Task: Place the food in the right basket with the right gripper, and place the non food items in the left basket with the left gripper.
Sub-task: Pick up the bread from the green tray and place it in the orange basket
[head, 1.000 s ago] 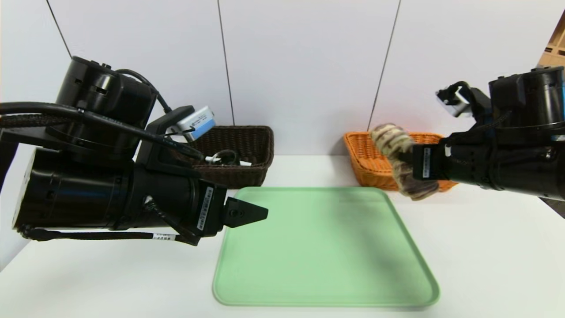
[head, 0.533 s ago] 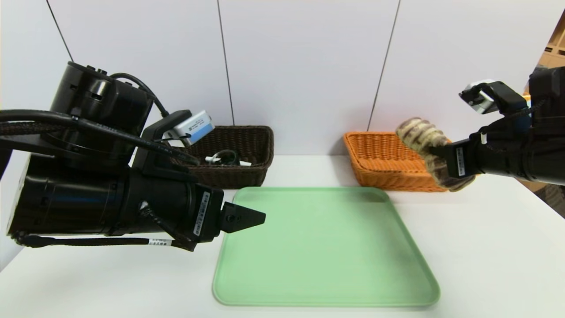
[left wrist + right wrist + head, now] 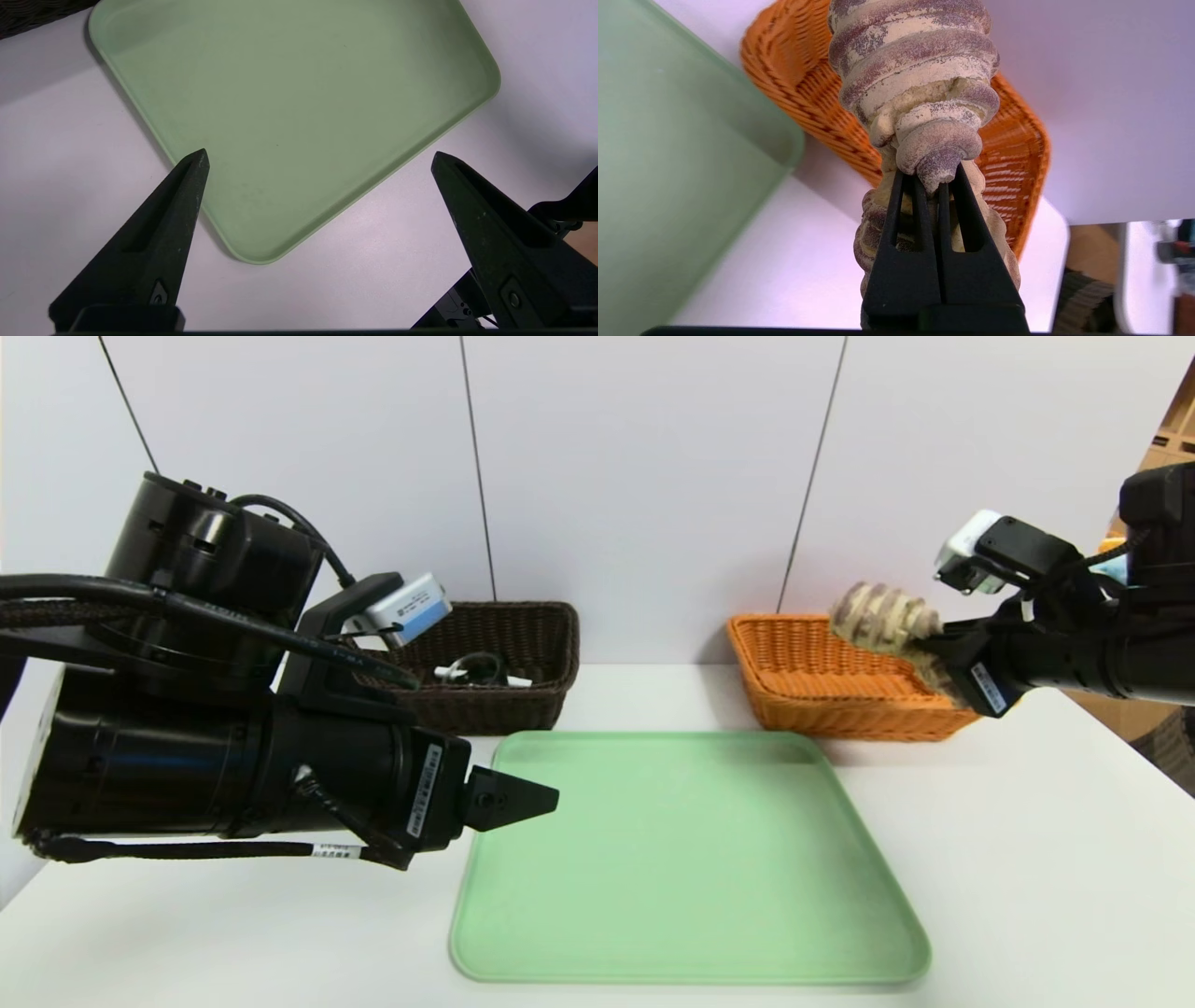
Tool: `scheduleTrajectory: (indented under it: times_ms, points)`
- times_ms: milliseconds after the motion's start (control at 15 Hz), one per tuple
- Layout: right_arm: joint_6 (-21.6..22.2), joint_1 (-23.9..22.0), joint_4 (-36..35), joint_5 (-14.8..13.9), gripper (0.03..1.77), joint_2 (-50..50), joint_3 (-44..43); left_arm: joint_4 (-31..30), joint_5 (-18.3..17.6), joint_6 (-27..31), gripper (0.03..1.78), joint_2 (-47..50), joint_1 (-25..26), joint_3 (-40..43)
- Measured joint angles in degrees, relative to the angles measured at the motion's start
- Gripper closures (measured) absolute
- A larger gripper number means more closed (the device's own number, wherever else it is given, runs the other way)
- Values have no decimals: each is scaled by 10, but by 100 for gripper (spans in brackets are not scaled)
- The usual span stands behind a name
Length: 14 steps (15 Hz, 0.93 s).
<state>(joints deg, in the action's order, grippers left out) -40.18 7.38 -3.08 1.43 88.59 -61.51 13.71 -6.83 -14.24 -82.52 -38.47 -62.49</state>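
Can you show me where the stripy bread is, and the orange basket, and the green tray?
stripy bread (image 3: 915, 60): right wrist view, on its ridged upper part.
orange basket (image 3: 803, 709): head view, on its near outer wall.
green tray (image 3: 691, 859): head view, on its bare flat floor.

Place: a robot test bench in a lab or studio (nothing homely about it)
Backdrop: plain white wall panels (image 3: 644, 476) with dark seams
Surface: bare white worktop (image 3: 1027, 859)
Props: green tray (image 3: 691, 859), two wicker baskets (image 3: 523, 644)
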Motion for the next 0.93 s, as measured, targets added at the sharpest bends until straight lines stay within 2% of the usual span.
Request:
scheduleTrajectory:
  times_ms: [267, 467, 800, 933]
  points:
    - [-74, -11, -1, -22, 173, 23, -33, -9, 0, 1, 12, -3, 3, 0]
    - [-119, -23, -20, -24, 173, 47, -47, -21, -1, 0, 12, -6, 4, 4]
    - [-177, -23, -47, -25, 173, 95, -65, -24, -1, -1, 12, -8, 4, 7]
    - [-185, -19, -47, -25, 173, 115, -71, -25, -1, -1, 12, -9, 4, 7]
